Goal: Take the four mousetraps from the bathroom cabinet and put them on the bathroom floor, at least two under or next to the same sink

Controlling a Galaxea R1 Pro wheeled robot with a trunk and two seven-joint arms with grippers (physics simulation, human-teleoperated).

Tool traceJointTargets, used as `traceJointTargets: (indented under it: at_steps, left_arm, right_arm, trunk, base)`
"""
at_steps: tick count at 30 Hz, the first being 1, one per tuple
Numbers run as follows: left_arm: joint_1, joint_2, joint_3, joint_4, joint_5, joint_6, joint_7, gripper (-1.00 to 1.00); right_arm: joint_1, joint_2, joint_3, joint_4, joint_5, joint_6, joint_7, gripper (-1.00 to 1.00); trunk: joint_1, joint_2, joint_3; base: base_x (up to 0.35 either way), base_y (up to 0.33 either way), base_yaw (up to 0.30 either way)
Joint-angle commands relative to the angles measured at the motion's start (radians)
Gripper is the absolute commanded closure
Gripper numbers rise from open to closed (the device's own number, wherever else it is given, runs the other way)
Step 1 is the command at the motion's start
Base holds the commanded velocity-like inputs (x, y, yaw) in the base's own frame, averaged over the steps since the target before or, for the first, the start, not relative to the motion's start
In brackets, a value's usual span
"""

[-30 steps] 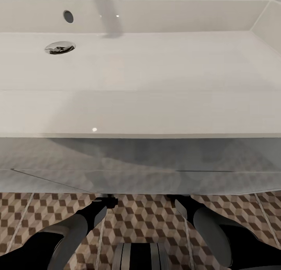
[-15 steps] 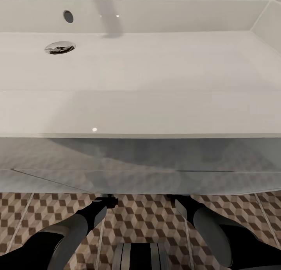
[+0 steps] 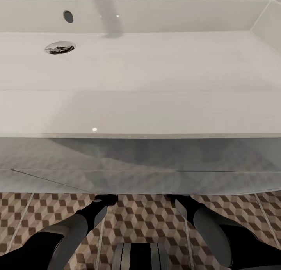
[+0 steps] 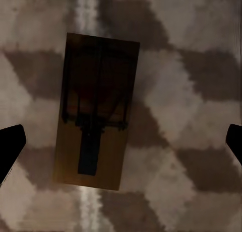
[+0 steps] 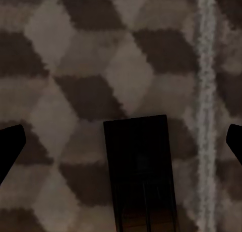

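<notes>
Your head camera sees mostly the white bathroom sink; both forearms vanish under its vanity. Your left gripper hangs spread wide and empty above a mousetrap lying flat across a grout line on the bathroom floor. Your right gripper, equally open, holds nothing; its mousetrap is shadowed and cut off by the frame edge

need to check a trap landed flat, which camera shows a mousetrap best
The left wrist view: the whole mousetrap lies flat on the bathroom floor, across a grout line, its metal parts visible. The right wrist view shows a mousetrap dark and cut off. The head view gives the bathroom sink.
</notes>
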State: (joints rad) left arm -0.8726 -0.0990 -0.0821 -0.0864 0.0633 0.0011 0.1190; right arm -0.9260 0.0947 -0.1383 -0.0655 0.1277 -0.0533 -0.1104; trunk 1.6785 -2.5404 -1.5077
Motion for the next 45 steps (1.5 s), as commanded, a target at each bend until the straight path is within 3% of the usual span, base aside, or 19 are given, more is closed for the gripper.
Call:
traceJointTargets:
  at_steps: [1,13,45]
  left_arm:
    - [0.0,0.0,-0.009,-0.001,0.006,-0.007,0.004,-1.0]
    - [0.0,-0.001,-0.009,-0.01,0.009,-0.031,0.005,-1.0]
    - [0.0,-0.002,-0.007,-0.012,0.013,-0.036,0.017,-1.0]
  right_arm:
    - [-0.001,0.0,-0.008,0.001,0.01,-0.003,-0.003,-1.0]
    - [-0.001,0.0,-0.008,0.001,0.01,-0.002,-0.003,-1.0]
    - [-0.001,-0.001,-0.009,0.003,0.013,0.0,-0.003,-1.0]
  trunk:
    - [0.0,0.0,-0.001]
    - [0.0,0.0,-0.001]
    - [0.0,0.0,-0.001]
  base:
    - [0.0,0.0,0.0]
    - [-0.129,0.0,0.0]
    - [-0.336,0.0,0.0]
